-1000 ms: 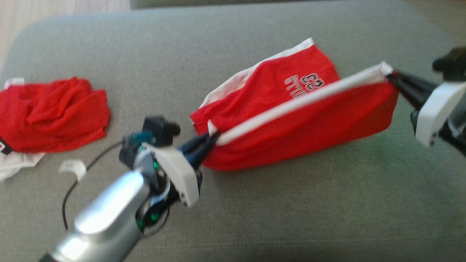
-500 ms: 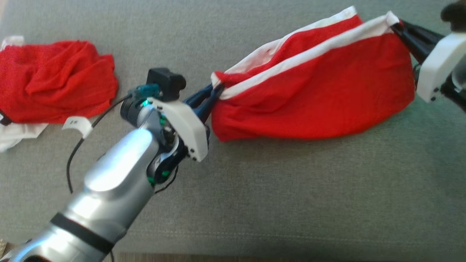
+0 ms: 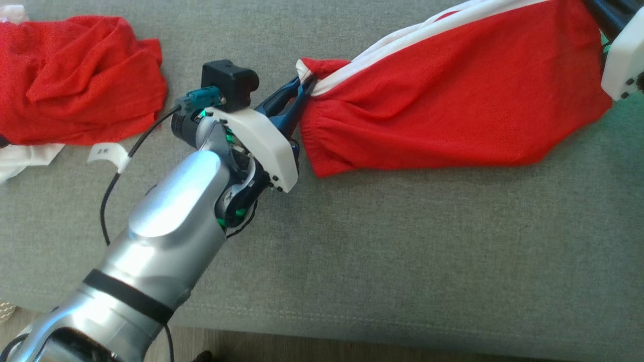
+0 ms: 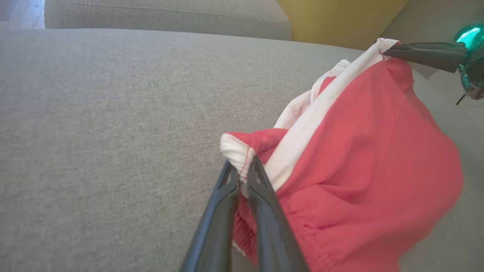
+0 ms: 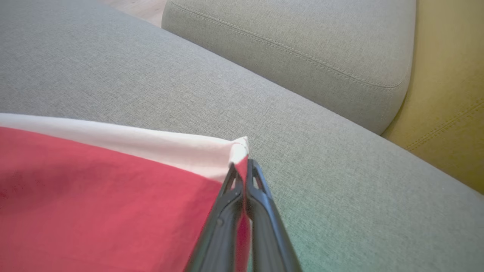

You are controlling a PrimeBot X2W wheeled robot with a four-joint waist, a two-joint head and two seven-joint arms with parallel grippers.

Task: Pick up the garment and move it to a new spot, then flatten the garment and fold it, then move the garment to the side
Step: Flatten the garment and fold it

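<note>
While left hand and right hand pinch garment taut, we judge step: folding, bringing held edge over other half. Both clenched: left on gathered corner, right on white-trimmed corner. Garment rests mostly on cushion, held edge raised, well right of crumpled red pile. Next: we lower evenly, hold tension, lay edge onto other half.

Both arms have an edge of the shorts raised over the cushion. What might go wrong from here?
1. The left gripper pinches only a small bunched corner of the red shorts; pull from the right gripper may slip it free.
2. The shorts sag doubled, white stripe twisted, so laying the held edge down may trap folds.
</note>
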